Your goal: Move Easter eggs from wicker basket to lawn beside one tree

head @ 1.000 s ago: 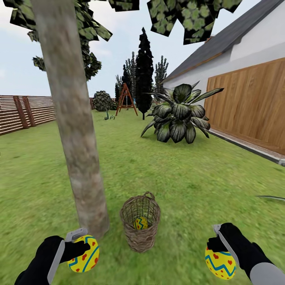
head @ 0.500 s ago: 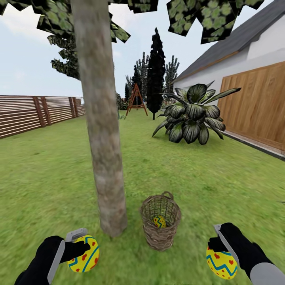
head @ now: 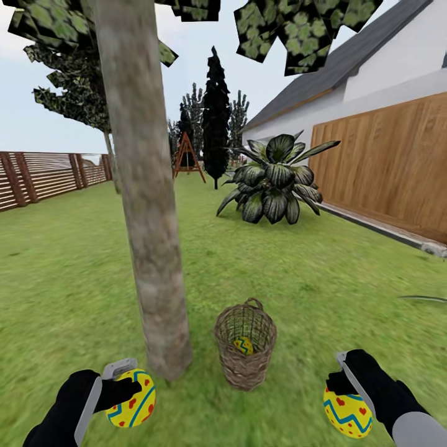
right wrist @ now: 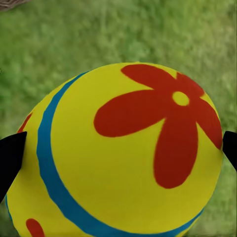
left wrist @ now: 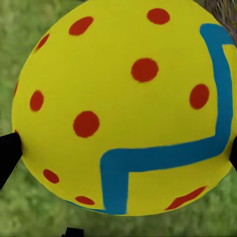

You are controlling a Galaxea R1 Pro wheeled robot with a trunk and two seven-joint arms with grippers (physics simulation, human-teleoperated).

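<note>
Eggs first: one dotted egg (head: 131, 398) sits clamped in the left gripper (head: 124, 388), its yellow shell with red dots and a blue zigzag close up in the left wrist view (left wrist: 123, 106), a black fingertip (left wrist: 7, 153) pressing each side. A second egg (head: 346, 412) is gripped by the right gripper (head: 338, 388); the right wrist view shows its red flower and blue band (right wrist: 118, 153), again pinched between two black fingertips. Both held eggs hang above the lawn (head: 323, 273). The third egg (head: 243, 345) lies inside the basket (head: 245, 347), which stands upright on the grass ahead of and between the two grippers. Just beside the basket, toward the left gripper, rises the tree (head: 146, 205), its trunk base near that gripper. Farther ahead stand a broad-leaved shrub (head: 273, 180), a dark conifer (head: 216, 112) and a slat fence (head: 43, 177); beyond the right gripper runs a wooden wall (head: 385, 164).
</note>
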